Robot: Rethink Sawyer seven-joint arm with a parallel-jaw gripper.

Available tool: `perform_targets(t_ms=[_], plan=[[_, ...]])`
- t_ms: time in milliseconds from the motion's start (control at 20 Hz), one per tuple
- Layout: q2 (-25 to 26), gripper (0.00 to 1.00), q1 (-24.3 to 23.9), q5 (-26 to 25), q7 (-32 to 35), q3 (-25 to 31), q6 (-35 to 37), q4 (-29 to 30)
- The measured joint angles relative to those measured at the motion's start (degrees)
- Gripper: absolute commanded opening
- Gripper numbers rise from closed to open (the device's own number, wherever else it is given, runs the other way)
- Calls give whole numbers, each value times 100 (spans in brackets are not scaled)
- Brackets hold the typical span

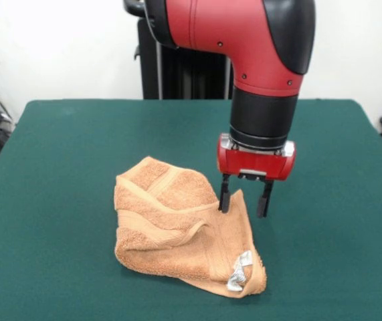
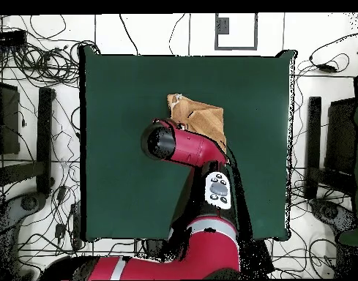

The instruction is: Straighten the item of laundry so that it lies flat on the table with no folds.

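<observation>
Several folds remain in the terry towel (image 1: 180,231) on the worktop (image 1: 57,174); the end effector (image 1: 245,200), spread astride its raised edge, might pinch doubled layers and drag everything.

Even, bright room light from above; the table (image 1: 77,167) shows no glare. A faint soft shadow lies under the towel (image 1: 177,227). Front view is mildly soft throughout.
</observation>
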Motion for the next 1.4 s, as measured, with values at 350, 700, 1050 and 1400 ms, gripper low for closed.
perform_targets(t_ms=[350,700,1050,1400], plan=[[81,100,-1,0,0,1,1,-46],[82,100,-1,0,0,-3,1,-47],[82,100,-1,0,0,-3,1,-47],[82,100,-1,4,0,-3,19,-47]])
